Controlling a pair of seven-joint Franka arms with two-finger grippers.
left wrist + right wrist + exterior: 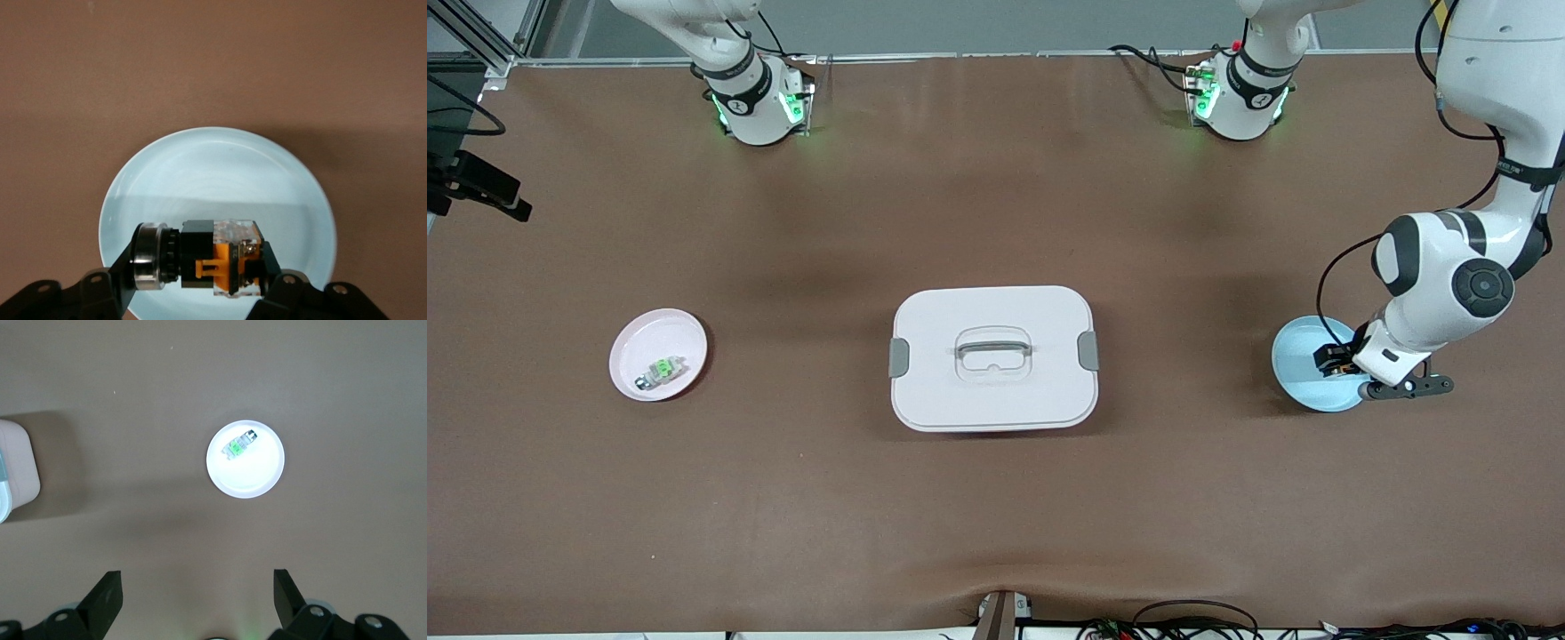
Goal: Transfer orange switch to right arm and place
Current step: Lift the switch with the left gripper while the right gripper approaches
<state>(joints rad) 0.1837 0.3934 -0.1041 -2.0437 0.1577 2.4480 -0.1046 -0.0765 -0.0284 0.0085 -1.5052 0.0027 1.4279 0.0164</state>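
Observation:
The orange switch (1332, 359), a small black block with an orange middle and a silver ring at one end, is held between the fingers of my left gripper (1337, 363), right over the light blue plate (1303, 354) at the left arm's end of the table. In the left wrist view the gripper (200, 263) is shut on the switch (217, 260) low over the plate (220, 167); I cannot tell whether the switch touches it. My right gripper (197, 590) is open and empty, high above the table, at the left edge of the front view.
A pink plate (660, 336) with a clear-and-green small part (661, 369) lies toward the right arm's end; both show in the right wrist view, plate (257, 477) and part (240, 443). A white lidded box (993, 391) with a handle sits mid-table.

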